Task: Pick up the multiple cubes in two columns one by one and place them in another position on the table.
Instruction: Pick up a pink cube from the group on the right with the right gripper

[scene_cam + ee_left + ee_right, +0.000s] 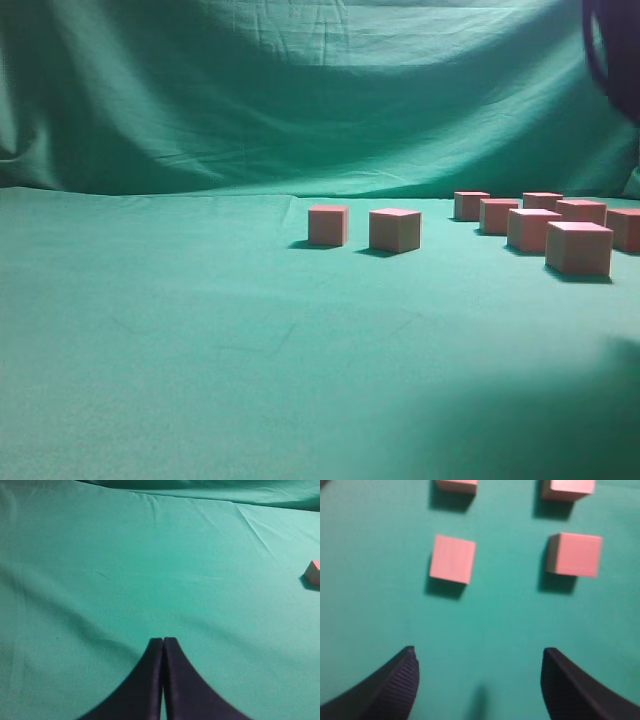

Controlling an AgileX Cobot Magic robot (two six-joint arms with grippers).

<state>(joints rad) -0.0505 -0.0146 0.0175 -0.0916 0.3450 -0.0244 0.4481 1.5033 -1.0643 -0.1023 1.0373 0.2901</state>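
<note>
Several pinkish-red cubes stand in two columns on the teal table [200, 350] at the right of the exterior view; the nearest is a cube [579, 248]. Two more cubes stand apart at the middle, one [328, 225] beside the other [395, 230]. My right gripper [479, 655] is open and empty, high above the cloth, with two cubes ahead of it, one on the left [452, 558] and one on the right [575, 554], and two more cut off at the top edge. My left gripper [163, 641] is shut and empty over bare cloth; one cube [314, 572] shows at its right edge.
The same teal cloth hangs as a backdrop [300, 90] behind the table. A dark part of the right arm [615, 45] shows at the top right corner of the exterior view.
</note>
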